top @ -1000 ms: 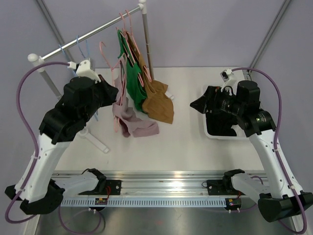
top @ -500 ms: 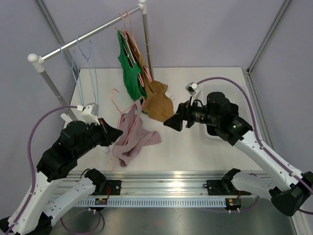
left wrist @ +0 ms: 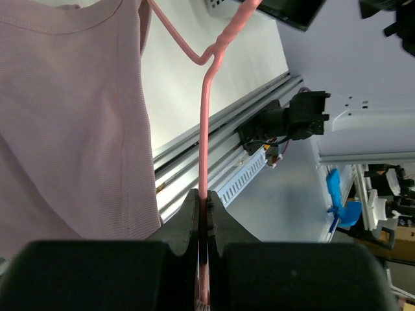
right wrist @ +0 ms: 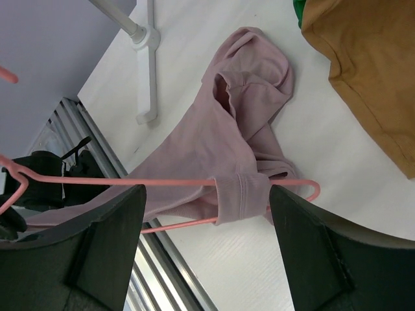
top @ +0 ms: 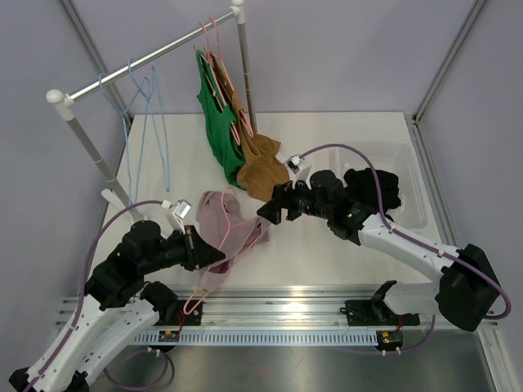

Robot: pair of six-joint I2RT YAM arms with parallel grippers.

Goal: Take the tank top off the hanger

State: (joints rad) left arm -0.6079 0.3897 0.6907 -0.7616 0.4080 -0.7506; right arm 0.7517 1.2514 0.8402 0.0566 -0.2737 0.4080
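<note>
The pink tank top [top: 226, 225] hangs on a pink wire hanger [top: 197, 295], low over the table near the front rail. My left gripper [top: 202, 255] is shut on one of the hanger's shoulder wires; in the left wrist view its jaws pinch the pink wire [left wrist: 206, 129] beside the top [left wrist: 65, 116]. My right gripper [top: 268, 211] is open just right of the top. In the right wrist view its fingers [right wrist: 107, 249] straddle the hanger's end [right wrist: 130, 182], where a strap [right wrist: 243, 197] of the top [right wrist: 220, 129] loops over the wire.
A green top [top: 217, 114] and a brown top [top: 265, 170] hang on pink hangers from the rack rail [top: 155, 57], with blue empty hangers [top: 143, 106] to the left. A white bin [top: 413, 196] holding a black garment [top: 374, 184] sits right. The rack foot [right wrist: 148, 71] lies nearby.
My left gripper has carried the hanger with the pink top off the rack, down toward the front rail. My right gripper has swung left from the bin to the top.
</note>
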